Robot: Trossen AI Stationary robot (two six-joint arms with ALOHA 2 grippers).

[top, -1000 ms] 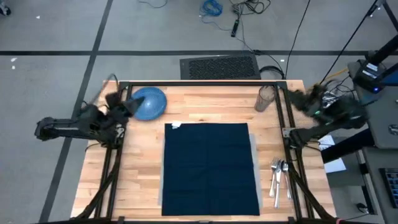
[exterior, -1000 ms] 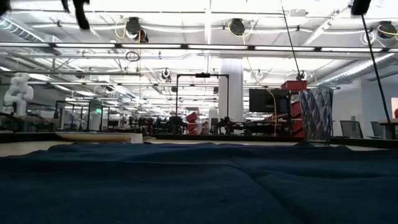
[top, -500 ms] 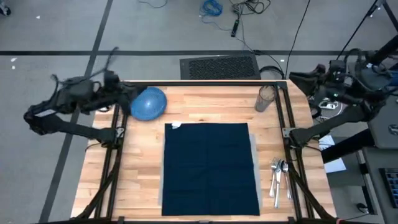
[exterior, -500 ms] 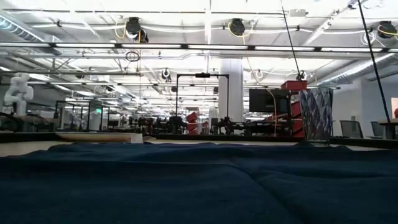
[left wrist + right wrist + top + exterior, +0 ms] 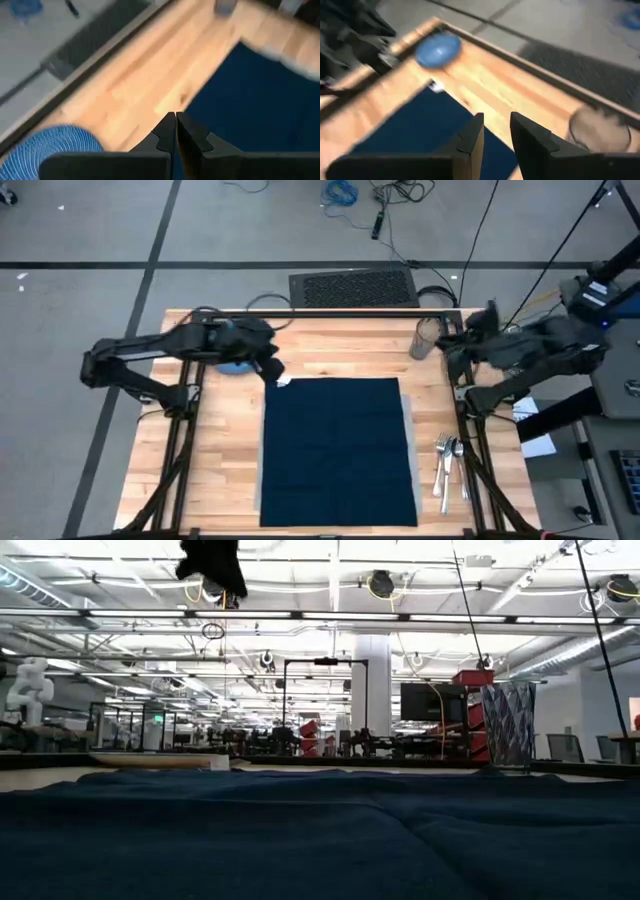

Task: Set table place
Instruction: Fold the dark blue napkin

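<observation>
Two arms hang over the far half of the table [image 5: 215, 470], one at each side. The left gripper [image 5: 272, 371] sits above the wood just off the far left corner of the dark navy napkin [image 5: 338, 450], with the blue dish [image 5: 236, 366] directly behind it, mostly hidden under the arm in the high view. Its own wrist view shows the fingers [image 5: 169, 131] pressed together with nothing between them, the dish [image 5: 47, 143] close beside the gripper [image 5: 175, 125] and the napkin edge [image 5: 255, 100] just ahead of the tips. The low view catches only a dark piece of this arm [image 5: 212, 562] high above the cloth.

The right gripper [image 5: 447, 356] hovers at the table's right rail, just beside the clear glass [image 5: 428, 337]. From its wrist, the fingers [image 5: 472, 137] stand slightly apart with a narrow gap and hold nothing; the glass [image 5: 598, 131] shows blurred off to one side of the gripper [image 5: 496, 131], and the blue dish [image 5: 438, 50] lies well beyond it at the far corner.

The grey placemat [image 5: 409, 442] lies well apart from the right gripper, in the middle of the near half, almost wholly covered by the napkin; only a thin strip shows along the napkin's right edge, and a small white tag [image 5: 283, 381] peeks out at the corner nearest the left gripper. A fork and spoon [image 5: 447, 465] lie on the wood nearer than the right gripper, beside that strip
</observation>
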